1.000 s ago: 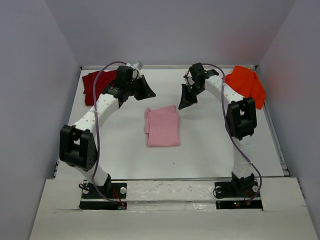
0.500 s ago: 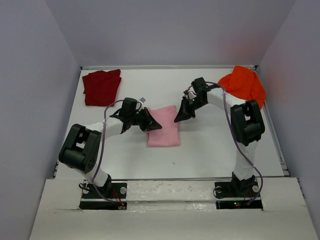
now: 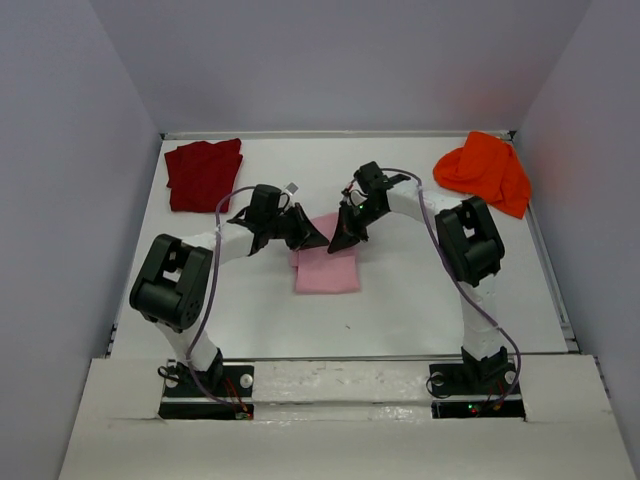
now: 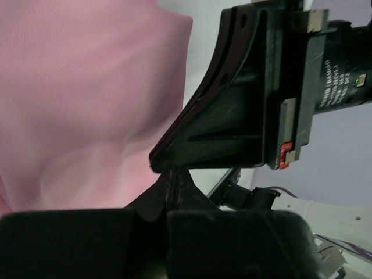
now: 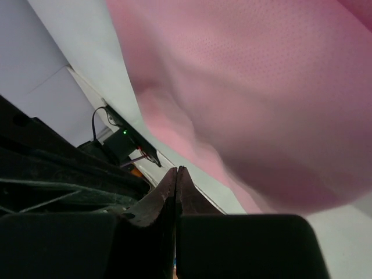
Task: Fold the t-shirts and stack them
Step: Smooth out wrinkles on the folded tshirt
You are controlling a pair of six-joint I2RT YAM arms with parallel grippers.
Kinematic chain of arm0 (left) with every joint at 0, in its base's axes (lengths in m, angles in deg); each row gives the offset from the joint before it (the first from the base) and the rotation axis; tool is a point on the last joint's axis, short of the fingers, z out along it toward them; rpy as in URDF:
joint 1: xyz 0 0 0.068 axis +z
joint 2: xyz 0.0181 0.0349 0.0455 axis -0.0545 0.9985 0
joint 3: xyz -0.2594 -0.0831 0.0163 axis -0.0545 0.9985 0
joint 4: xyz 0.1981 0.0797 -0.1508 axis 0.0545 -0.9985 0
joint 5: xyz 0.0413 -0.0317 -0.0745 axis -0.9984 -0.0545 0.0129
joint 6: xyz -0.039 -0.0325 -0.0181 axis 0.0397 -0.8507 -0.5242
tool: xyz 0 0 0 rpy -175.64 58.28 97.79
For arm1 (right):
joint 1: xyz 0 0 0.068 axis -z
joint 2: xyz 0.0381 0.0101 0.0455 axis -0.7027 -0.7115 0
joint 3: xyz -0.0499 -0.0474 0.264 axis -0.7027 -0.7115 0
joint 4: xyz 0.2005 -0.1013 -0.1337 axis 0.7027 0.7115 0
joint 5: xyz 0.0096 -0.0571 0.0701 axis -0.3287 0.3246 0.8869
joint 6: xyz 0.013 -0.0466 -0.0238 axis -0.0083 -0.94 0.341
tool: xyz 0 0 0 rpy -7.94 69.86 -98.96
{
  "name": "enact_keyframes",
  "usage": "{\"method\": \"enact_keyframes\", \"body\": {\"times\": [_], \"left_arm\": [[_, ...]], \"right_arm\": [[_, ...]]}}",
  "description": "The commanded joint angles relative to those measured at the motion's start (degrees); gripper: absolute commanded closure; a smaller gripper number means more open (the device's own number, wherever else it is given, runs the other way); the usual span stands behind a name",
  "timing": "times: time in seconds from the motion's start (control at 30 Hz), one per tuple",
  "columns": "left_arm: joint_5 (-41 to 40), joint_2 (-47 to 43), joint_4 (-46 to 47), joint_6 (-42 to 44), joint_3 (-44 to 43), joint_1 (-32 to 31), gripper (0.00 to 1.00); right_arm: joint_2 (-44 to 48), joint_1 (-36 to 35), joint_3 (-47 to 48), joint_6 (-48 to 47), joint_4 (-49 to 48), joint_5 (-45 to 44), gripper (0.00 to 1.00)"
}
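Pink t-shirt [image 3: 327,270], folded, lies mid-worktop [image 3: 420,290]. Left tool [image 3: 320,241] and right tool [image 3: 338,243] stand nearly tip to tip over its middle, each with fingers pressed together, no cloth between them. Dark red t-shirt [image 3: 204,173] lies folded far left. Orange t-shirt [image 3: 484,171] sits bunched far right, well apart.

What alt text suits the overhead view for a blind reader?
The shut left gripper and right gripper sit tip to tip over the middle of a folded light pink cloth t-shirt. A folded dark red cloth t-shirt lies far left, a crumpled bright orange one far right.
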Motion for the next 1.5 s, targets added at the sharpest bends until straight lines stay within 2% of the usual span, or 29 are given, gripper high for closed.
{"method": "enact_keyframes", "body": {"times": [0.0, 0.27, 0.5, 0.77, 1.03, 1.47], "left_arm": [[-1.3, 1.4, -3.3, 4.2, -3.9, -0.3, 1.00], [-7.3, 5.7, -12.7, 12.4, -9.3, -1.2, 1.00], [-8.1, 8.1, -12.8, 13.5, -9.9, -2.1, 1.00], [-9.6, 9.3, -14.9, 14.8, -10.7, -2.7, 1.00], [-13.7, 8.2, -19.8, 18.4, -12.3, -2.8, 1.00], [-16.9, 5.0, -24.0, 22.5, -10.9, -0.6, 1.00]], "right_arm": [[-1.3, -0.8, 3.2, -0.1, -1.5, -1.8, 1.00], [-2.2, -0.8, 3.9, -0.5, -1.4, -3.2, 1.00], [-2.9, -0.8, 4.5, -1.1, -1.1, -4.2, 1.00], [-5.4, -0.8, 7.3, -5.8, 4.7, -13.0, 1.00], [-5.3, -0.8, 6.6, -10.6, 9.1, -22.7, 1.00], [-1.4, -0.2, 0.6, -13.2, 9.9, -25.8, 1.00]]}}
